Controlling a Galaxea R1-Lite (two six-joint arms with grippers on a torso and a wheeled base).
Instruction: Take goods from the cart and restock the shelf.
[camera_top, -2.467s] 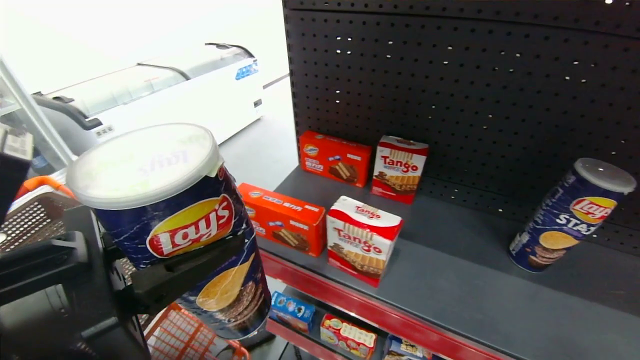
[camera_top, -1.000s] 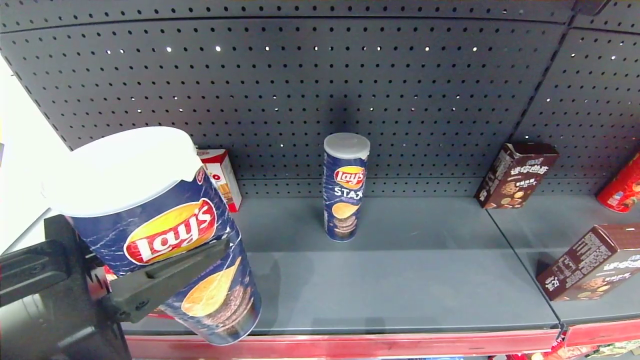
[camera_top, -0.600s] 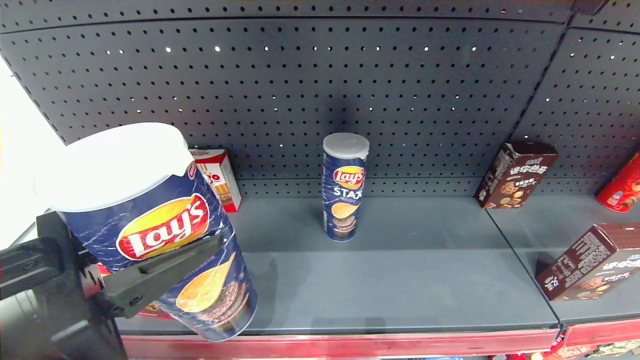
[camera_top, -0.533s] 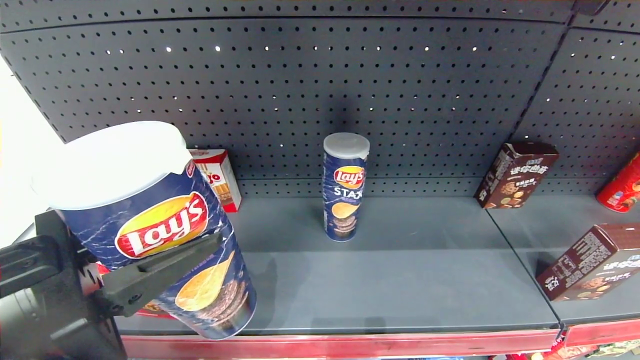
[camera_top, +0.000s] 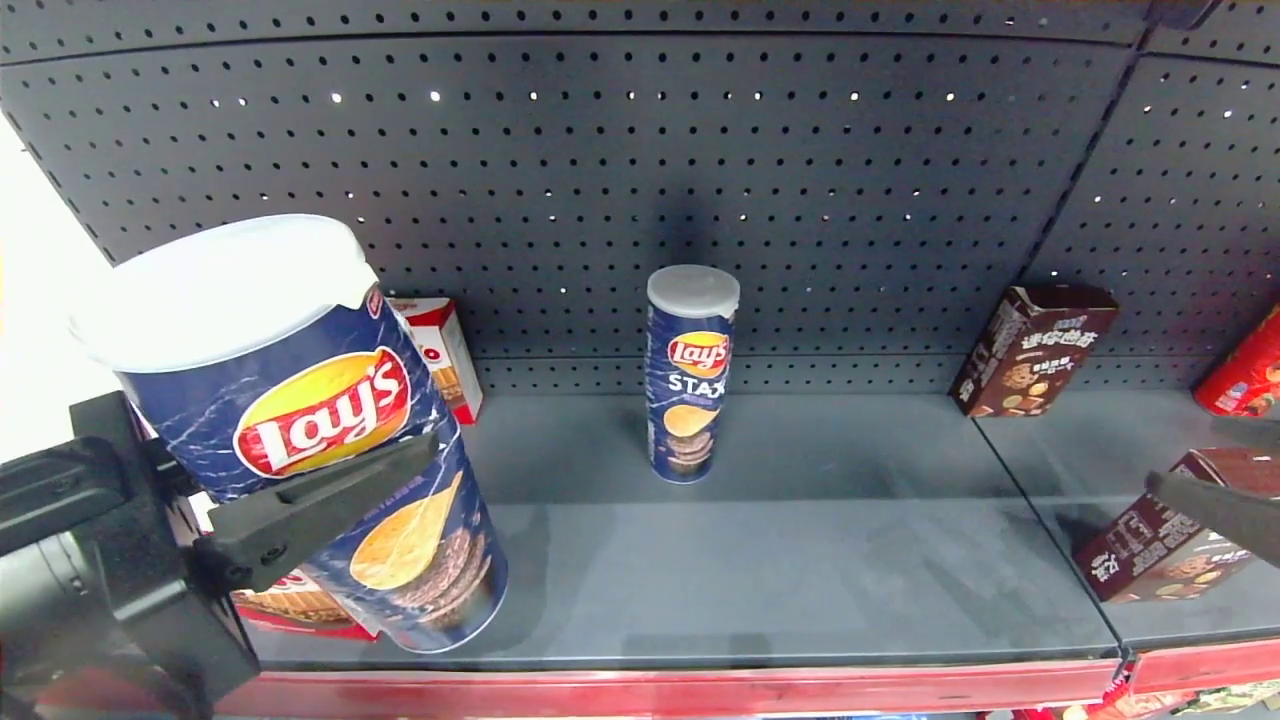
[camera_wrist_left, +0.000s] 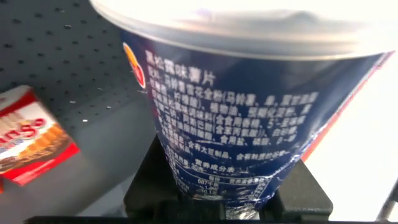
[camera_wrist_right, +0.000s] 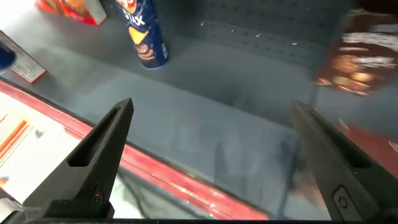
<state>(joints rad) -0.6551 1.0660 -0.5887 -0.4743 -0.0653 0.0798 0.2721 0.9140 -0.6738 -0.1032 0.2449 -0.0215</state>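
Left pincer (camera_top: 380, 430) pinches a lidded chip can (camera_top: 310, 400), tilted, at the shelf's (camera_top: 800, 560) front-left corner. A second can (camera_top: 690, 375), also lidded, stands upright mid-shelf near the back edge. Right pincer (camera_wrist_right: 211, 106) is spread above the front edge.

Shop for sure, looks like supermarket snack aisle. Dark perforated back panel (camera_top: 600, 180), grey metal shelf (camera_top: 800, 560) with red front edge (camera_top: 700, 690). Packaged snacks standing face-out, well apart: blue chip can (camera_top: 690, 375), brown biscuit boxes (camera_top: 1030, 350), red-and-white wafer box (camera_top: 440, 350), red can (camera_top: 1240, 375) far right. More boxed goods on level below.
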